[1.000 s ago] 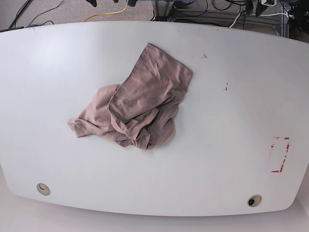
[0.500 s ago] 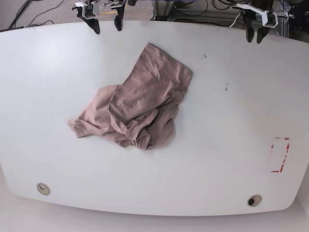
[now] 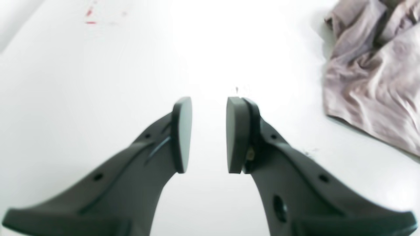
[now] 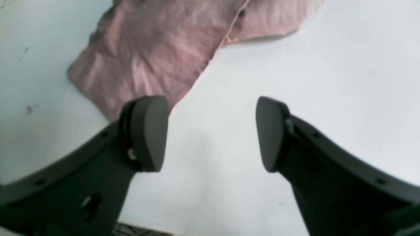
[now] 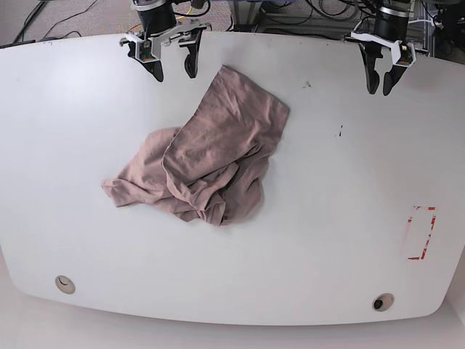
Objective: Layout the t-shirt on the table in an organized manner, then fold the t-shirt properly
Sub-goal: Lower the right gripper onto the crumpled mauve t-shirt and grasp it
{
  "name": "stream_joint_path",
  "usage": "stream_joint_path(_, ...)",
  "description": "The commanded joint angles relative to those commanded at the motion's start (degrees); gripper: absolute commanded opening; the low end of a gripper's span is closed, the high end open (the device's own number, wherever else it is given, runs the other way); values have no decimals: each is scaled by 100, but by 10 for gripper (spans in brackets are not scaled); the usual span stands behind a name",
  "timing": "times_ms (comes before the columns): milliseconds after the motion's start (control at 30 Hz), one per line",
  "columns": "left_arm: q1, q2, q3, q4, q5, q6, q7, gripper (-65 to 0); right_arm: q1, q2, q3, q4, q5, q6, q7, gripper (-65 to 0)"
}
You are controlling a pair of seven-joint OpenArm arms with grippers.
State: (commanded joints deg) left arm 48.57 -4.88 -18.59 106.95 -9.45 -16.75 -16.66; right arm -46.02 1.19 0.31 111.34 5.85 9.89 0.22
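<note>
T-shirt [image 5: 203,156]: dusty mauve, crumpled in a heap near the middle of the white surface [image 5: 327,218], one flatter panel extended toward the far edge. Right gripper [image 5: 173,67]: held above the far edge, just beside the garment's far corner, jaws parted, nothing grasped. Left gripper [image 5: 379,81]: held above bare surface, well apart from the garment, jaws narrowly parted, nothing grasped. Red rectangular mark [image 5: 420,233]: located near one end.
</note>
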Motion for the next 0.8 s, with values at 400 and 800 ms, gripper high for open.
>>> stream_joint_path(400,-141,-9,70,26,0,0,0,-485,976,18,-352,-26,738,0,-1187,-249)
stream_joint_path(800,-193,-9,88,35,-35,0,352,-372,1635,343,-79,-308,2251,0,-2207,-247)
